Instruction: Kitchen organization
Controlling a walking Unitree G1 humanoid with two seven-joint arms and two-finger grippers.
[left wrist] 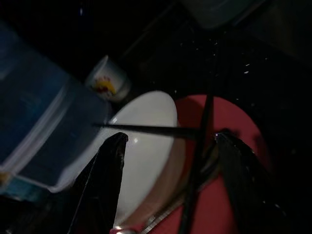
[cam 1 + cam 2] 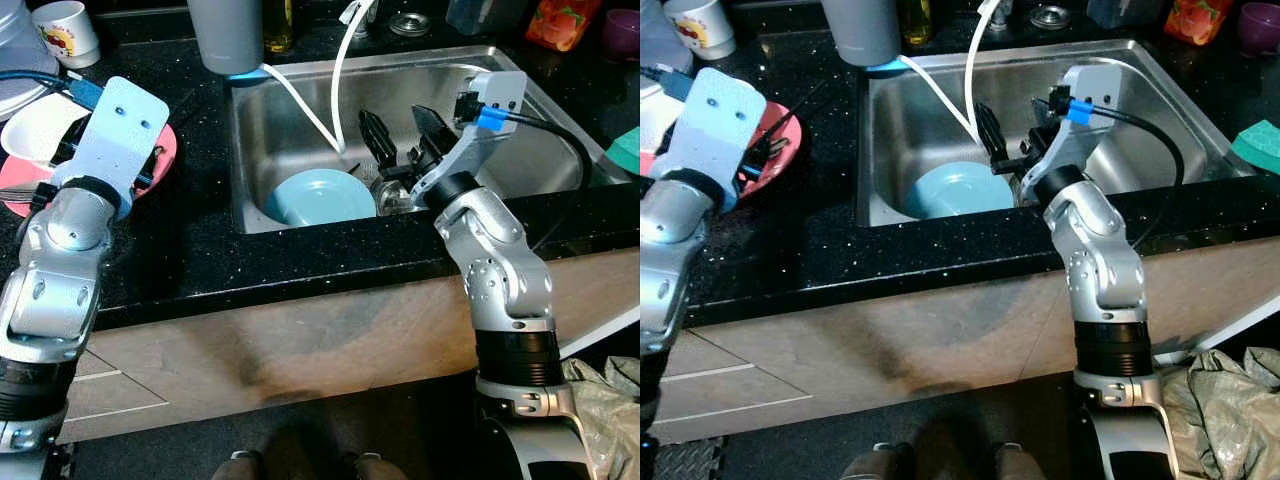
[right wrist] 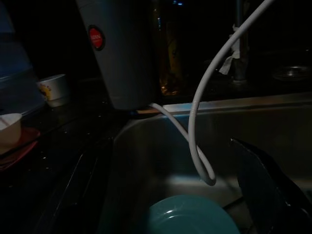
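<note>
A light blue plate (image 2: 318, 196) lies in the steel sink (image 2: 300, 120), near its front left corner. My right gripper (image 2: 403, 135) hangs open above the sink just right of the plate, holding nothing. On the counter to the left, a white bowl (image 1: 146, 146) sits on a red plate (image 1: 234, 195), with black chopsticks (image 1: 146, 129) lying across them. My left gripper (image 1: 170, 139) hovers open right above the bowl and chopsticks, its fingers either side of them and gripping nothing. In the head views its wrist mount (image 2: 120, 130) hides that gripper.
A white hose (image 2: 335, 80) loops down into the sink. A grey jug (image 2: 225, 35) stands at the sink's back left corner, a printed mug (image 2: 68, 30) farther left. A green sponge (image 2: 1260, 145) lies right of the sink. The drain (image 2: 388, 197) is beside the plate.
</note>
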